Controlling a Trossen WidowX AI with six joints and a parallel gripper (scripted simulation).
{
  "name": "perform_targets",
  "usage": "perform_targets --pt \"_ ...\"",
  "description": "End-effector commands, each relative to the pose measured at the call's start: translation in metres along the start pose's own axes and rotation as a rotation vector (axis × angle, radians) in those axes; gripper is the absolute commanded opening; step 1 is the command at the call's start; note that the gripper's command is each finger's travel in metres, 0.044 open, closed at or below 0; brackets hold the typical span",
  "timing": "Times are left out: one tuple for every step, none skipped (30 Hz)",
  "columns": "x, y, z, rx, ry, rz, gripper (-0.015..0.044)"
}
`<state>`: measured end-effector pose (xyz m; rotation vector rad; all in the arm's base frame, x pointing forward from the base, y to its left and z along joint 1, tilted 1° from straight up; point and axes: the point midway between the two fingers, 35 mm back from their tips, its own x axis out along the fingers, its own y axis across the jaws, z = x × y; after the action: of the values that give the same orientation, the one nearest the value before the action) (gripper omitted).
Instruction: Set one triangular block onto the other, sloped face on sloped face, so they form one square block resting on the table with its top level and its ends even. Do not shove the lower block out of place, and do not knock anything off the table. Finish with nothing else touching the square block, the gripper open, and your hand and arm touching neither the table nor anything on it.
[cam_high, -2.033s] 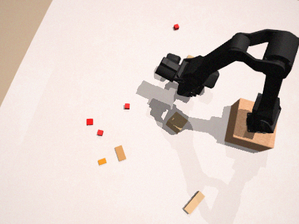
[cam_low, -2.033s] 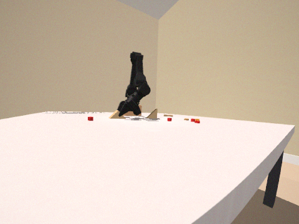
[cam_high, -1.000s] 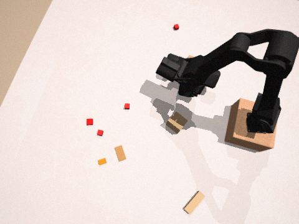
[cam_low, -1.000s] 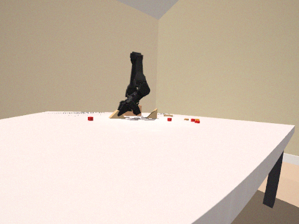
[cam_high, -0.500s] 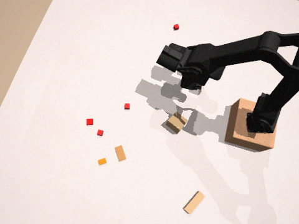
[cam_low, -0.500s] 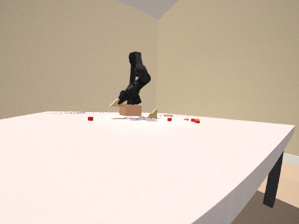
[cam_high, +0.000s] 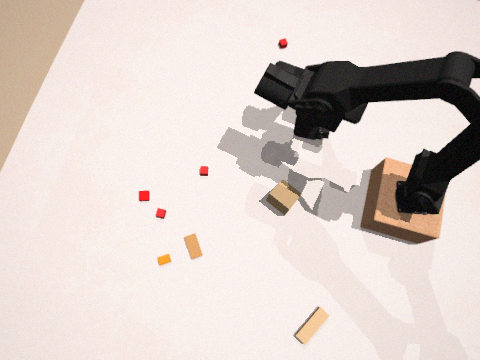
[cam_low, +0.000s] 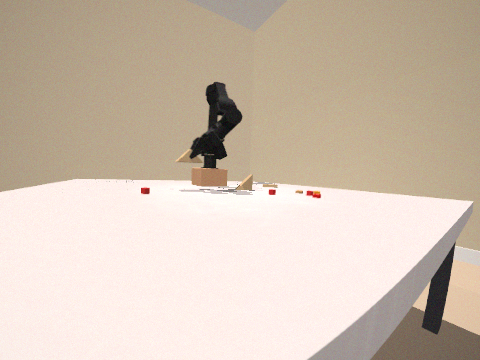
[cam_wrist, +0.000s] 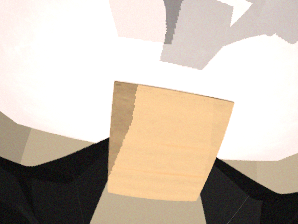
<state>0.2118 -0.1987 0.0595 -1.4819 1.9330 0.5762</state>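
Note:
One wooden triangular block (cam_low: 184, 157) (cam_wrist: 172, 145) is held up off the table, its long side down in the exterior view; the arm hides it in the top view. My gripper (cam_wrist: 158, 150) is shut on it, with a black finger at each side. The other triangular block (cam_high: 283, 196) (cam_low: 245, 184) stands on the table (cam_high: 90, 125) (cam_low: 200, 260), one side upright and its sloped face descending toward the left in the exterior view. The held block is higher than it and to its left in that view, well apart from it.
The arm's wooden base box (cam_high: 400, 230) (cam_low: 210, 177) is right of the standing block in the top view. Red cubes (cam_high: 204, 171) (cam_high: 144, 195) (cam_high: 160, 213) (cam_high: 283, 43), an orange piece (cam_high: 164, 259), a brown block (cam_high: 193, 246) and a long wooden block (cam_high: 312, 325) lie around.

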Motion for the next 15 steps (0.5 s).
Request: perform_targets --pt "-0.003 -0.001 -0.003 0.009 0.003 -0.008 0.0" --pt "0.0 0.0 0.0 0.002 -0.005 0.001 0.0" --pt "0.001 0.0 0.0 0.005 -0.019 0.006 0.0" --pt "0.002 0.0 0.0 0.011 -0.044 0.014 0.0" --pt "0.004 0.0 -0.001 0.019 -0.073 0.023 0.0" --pt "0.006 0.001 -0.001 0.028 -0.103 0.032 0.0" --pt "0.007 0.001 -0.001 0.036 -0.133 0.041 0.0" --pt "0.008 0.001 -0.001 0.045 -0.163 0.049 0.0" --pt "0.009 0.001 -0.002 0.055 -0.192 0.056 0.0" --pt "0.01 0.002 -0.002 0.065 -0.222 0.064 0.0" --pt "0.011 0.002 -0.003 0.075 -0.252 0.071 0.0" --pt "0.012 0.002 -0.003 0.087 -0.282 0.077 0.0" --pt "0.013 0.002 -0.004 0.099 -0.311 0.082 0.0" --pt "0.013 0.002 -0.005 0.112 -0.341 0.087 0.0" --pt "0.014 0.002 -0.005 0.125 -0.371 0.092 0.0"
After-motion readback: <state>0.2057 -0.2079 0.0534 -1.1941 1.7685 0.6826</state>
